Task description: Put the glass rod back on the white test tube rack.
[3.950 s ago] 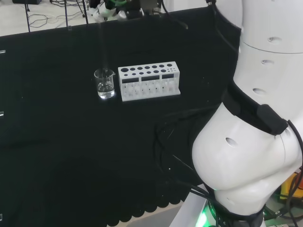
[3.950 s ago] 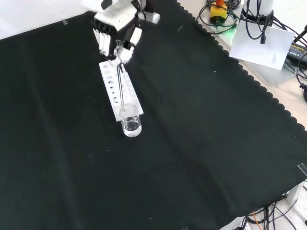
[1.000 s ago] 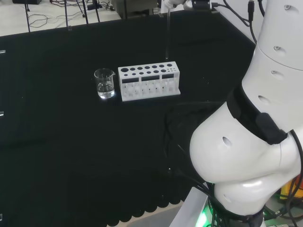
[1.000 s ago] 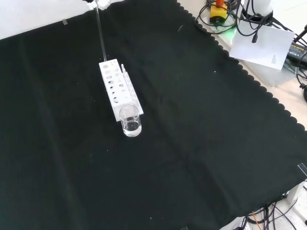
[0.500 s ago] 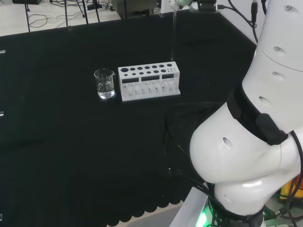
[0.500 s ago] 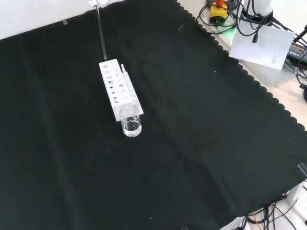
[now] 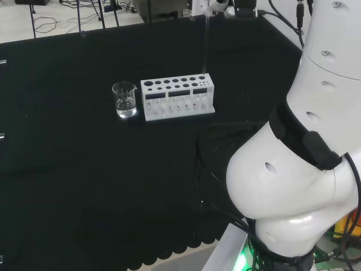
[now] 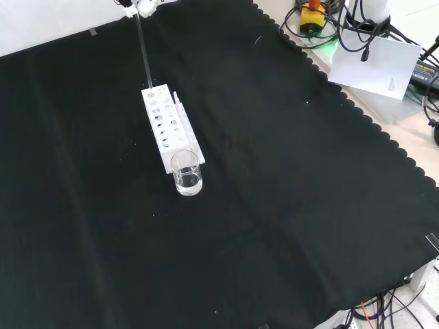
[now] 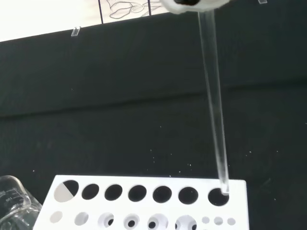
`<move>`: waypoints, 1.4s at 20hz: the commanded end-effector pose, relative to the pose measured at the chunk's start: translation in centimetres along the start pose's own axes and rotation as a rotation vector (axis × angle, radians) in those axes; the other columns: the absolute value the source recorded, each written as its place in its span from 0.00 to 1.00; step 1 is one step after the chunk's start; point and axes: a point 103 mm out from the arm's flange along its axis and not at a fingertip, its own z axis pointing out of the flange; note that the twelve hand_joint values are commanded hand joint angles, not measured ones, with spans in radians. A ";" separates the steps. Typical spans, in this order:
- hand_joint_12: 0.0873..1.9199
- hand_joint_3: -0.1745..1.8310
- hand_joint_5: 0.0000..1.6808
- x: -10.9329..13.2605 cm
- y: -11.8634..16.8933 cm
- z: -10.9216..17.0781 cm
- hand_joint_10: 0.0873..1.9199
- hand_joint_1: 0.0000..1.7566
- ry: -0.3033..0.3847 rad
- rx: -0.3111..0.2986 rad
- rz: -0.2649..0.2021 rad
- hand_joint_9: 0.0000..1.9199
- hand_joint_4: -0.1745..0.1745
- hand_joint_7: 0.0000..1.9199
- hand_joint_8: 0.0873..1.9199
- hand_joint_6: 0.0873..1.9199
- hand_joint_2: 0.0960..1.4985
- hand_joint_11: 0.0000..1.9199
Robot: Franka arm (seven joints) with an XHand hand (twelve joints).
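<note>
one beaker (image 8: 187,175) stands beside the rack (image 8: 167,126); robot hand (image 8: 142,7) pinches the glass rod (image 8: 145,53) above.

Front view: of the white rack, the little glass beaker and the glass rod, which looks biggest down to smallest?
1. White rack, widest and bulkiest.
2. Glass rod, about as long as the rack but far thinner.
3. Beaker, shortest.

The rod hangs higher, nearer the camera, so its length against the rack's is unsure.

It was a robotics lab. A white test tube rack (image 7: 178,96) and glass beaker (image 7: 124,99) stood on a black-clothed bench (image 8: 288,171), with cables (image 8: 370,31) beside it.
</note>
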 end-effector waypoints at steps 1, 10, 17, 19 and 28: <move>0.60 0.09 0.59 0.4 0.3 0.1 0.57 0.73 0.002 0.003 -0.007 0.79 0.00 0.52 0.67 0.34 0.73 0.74; 0.60 0.09 0.59 0.6 0.7 0.6 0.57 0.73 0.010 0.007 -0.013 0.79 0.00 0.52 0.67 0.34 0.73 0.74; 0.60 0.09 0.59 -0.1 1.0 0.6 0.57 0.73 0.005 0.016 -0.002 0.79 0.00 0.52 0.67 0.34 0.73 0.74; 0.60 0.09 0.59 -0.2 1.0 0.8 0.57 0.73 0.006 0.020 0.002 0.79 0.00 0.52 0.67 0.34 0.73 0.74; 0.60 0.09 0.59 -0.4 1.3 1.6 0.57 0.73 0.021 0.038 -0.001 0.79 0.00 0.52 0.67 0.34 0.73 0.74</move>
